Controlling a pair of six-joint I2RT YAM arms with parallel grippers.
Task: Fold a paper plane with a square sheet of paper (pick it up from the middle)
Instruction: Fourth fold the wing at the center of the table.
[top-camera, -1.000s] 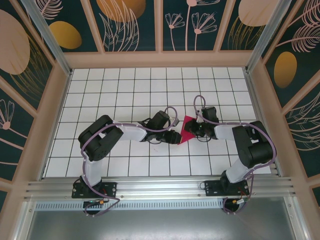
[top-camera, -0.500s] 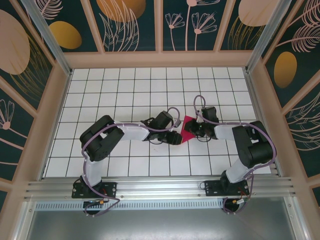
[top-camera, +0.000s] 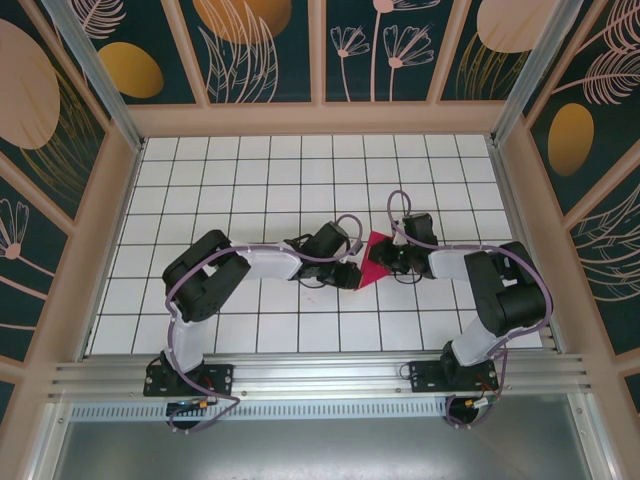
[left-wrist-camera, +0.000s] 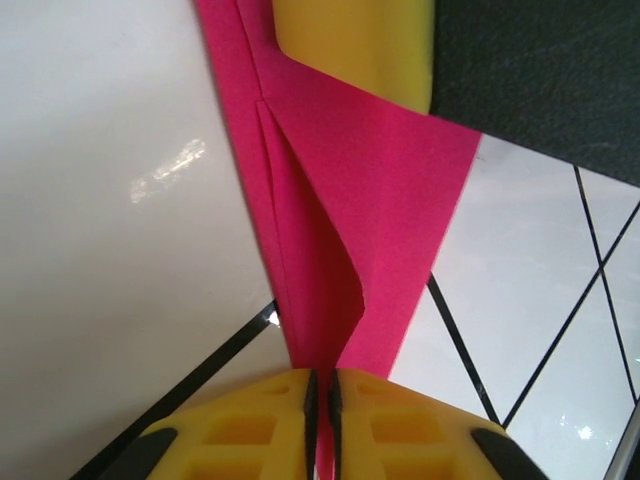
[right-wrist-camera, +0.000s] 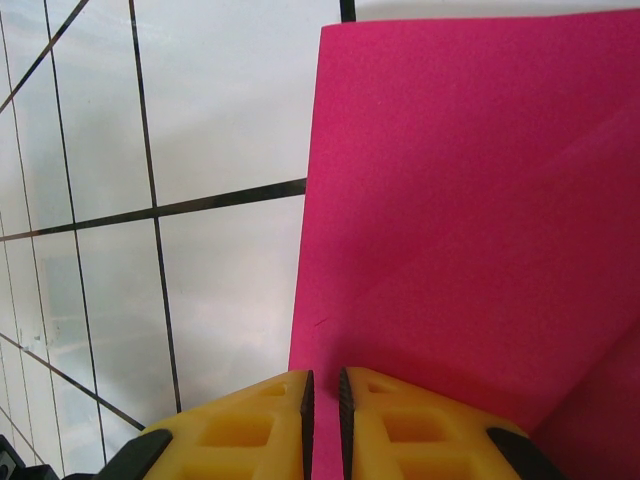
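pink paper (left-wrist-camera: 370, 200) between left fingers (left-wrist-camera: 255, 425), right fingers (right-wrist-camera: 250, 430)

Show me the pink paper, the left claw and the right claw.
pink paper (right-wrist-camera: 450, 200), right wrist view, on its flat face.
left claw (left-wrist-camera: 322, 400), left wrist view, gap between its yellow fingertips.
right claw (right-wrist-camera: 322, 400), right wrist view, gap between its yellow fingertips.

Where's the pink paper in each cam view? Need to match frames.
Top external: pink paper mid-table, slightly right of centre.
Left wrist: paper down the centre, top to bottom.
Right wrist: paper across the right half.
Shared landmark: black grid lines on the white table.
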